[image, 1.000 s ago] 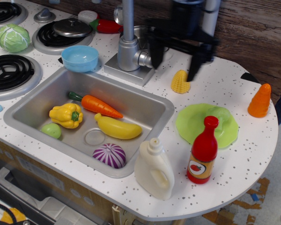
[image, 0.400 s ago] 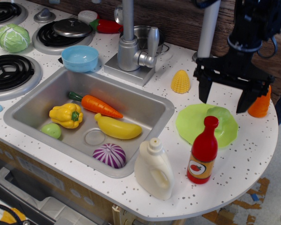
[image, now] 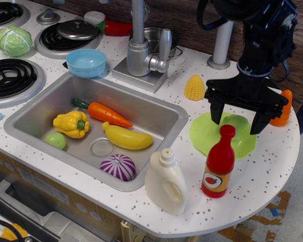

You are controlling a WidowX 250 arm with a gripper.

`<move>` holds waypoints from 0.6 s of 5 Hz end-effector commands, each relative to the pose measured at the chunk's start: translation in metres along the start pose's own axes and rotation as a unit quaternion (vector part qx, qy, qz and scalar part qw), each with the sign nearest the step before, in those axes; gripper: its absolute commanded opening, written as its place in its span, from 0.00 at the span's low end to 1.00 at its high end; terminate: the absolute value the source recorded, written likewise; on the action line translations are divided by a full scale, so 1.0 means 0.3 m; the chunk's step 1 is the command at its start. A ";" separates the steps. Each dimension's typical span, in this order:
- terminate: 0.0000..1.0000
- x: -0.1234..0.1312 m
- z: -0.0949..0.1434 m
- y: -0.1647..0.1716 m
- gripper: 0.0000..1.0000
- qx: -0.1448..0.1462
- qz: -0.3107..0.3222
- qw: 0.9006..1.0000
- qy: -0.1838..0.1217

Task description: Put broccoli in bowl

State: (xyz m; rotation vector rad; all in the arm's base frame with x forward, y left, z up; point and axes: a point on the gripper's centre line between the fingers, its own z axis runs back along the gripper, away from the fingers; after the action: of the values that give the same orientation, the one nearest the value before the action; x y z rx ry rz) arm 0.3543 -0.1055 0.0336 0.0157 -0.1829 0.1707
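The broccoli (image: 237, 122), a small light green lump, sits on the lime-green plate (image: 208, 135) at the right of the counter. My gripper (image: 236, 118) is open and hangs right over it. One black finger (image: 215, 112) is to its left and the other to its right, and both tips are low near the plate. I cannot tell whether they touch the broccoli. The light blue bowl (image: 86, 62) stands empty at the sink's far left corner, far from the gripper.
A red bottle (image: 219, 162) stands just in front of the plate and a white jug (image: 165, 182) stands left of it. Yellow corn (image: 194, 87), an orange cone (image: 284, 108) and the faucet (image: 139, 45) are nearby. The sink (image: 161, 108) holds a carrot, pepper, banana and onion.
My gripper has swung from beside the faucet further to the right, then come down and forward over the green plate, straddling the broccoli. It stays open. Nothing else has moved.
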 end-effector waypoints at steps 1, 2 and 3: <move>0.00 0.032 0.009 -0.005 1.00 -0.008 0.030 0.999 -0.023; 0.00 0.032 -0.015 -0.007 1.00 -0.014 0.032 0.999 -0.032; 0.00 0.030 -0.032 -0.009 1.00 -0.021 0.040 0.998 -0.050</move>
State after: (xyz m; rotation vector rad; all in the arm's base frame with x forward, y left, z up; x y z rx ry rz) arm 0.3589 -0.1052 0.0121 -0.0312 -0.2459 0.2501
